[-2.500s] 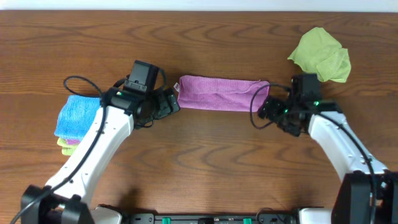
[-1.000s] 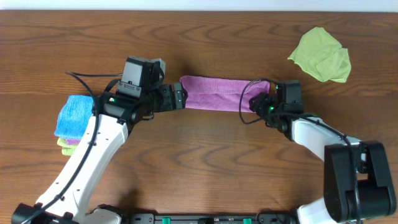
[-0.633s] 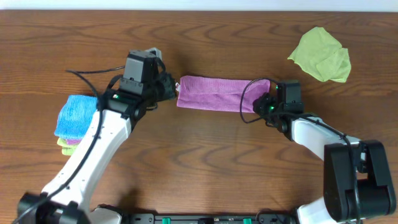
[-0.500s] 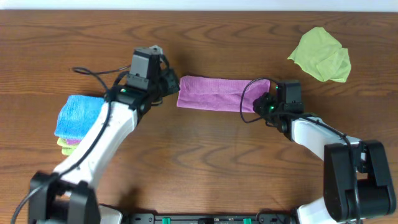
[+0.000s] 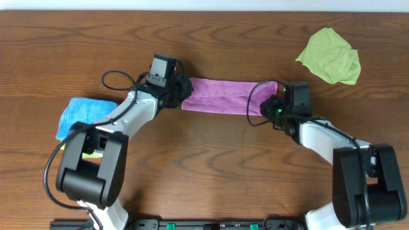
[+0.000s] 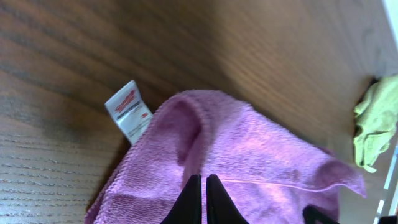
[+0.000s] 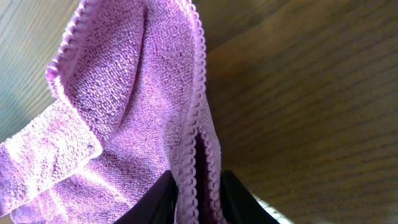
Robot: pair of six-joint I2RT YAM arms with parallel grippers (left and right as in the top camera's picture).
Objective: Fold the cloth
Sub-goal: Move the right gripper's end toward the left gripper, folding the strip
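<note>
The cloth point(image 5: 223, 96) is purple and lies as a long folded strip across the middle of the table. My left gripper point(image 5: 181, 89) is at its left end. In the left wrist view its fingers point(image 6: 201, 178) are pressed together, with the cloth point(image 6: 249, 155) humped up into a crease at their tips. A white label point(image 6: 127, 111) sticks out at that corner. My right gripper point(image 5: 271, 105) is at the strip's right end. In the right wrist view it point(image 7: 198, 180) is partly open around two stitched edges of the cloth point(image 7: 124, 93), which run down between the fingers.
A crumpled green cloth point(image 5: 329, 56) lies at the back right, also seen in the left wrist view point(image 6: 376, 121). A stack of folded cloths with a blue one on top point(image 5: 80, 115) sits at the left, beside the left arm. Black cables loop off both wrists.
The left arm has reached right and back, and its gripper has gone from open to shut at the cloth's left end. The right gripper has stayed at the right end.
</note>
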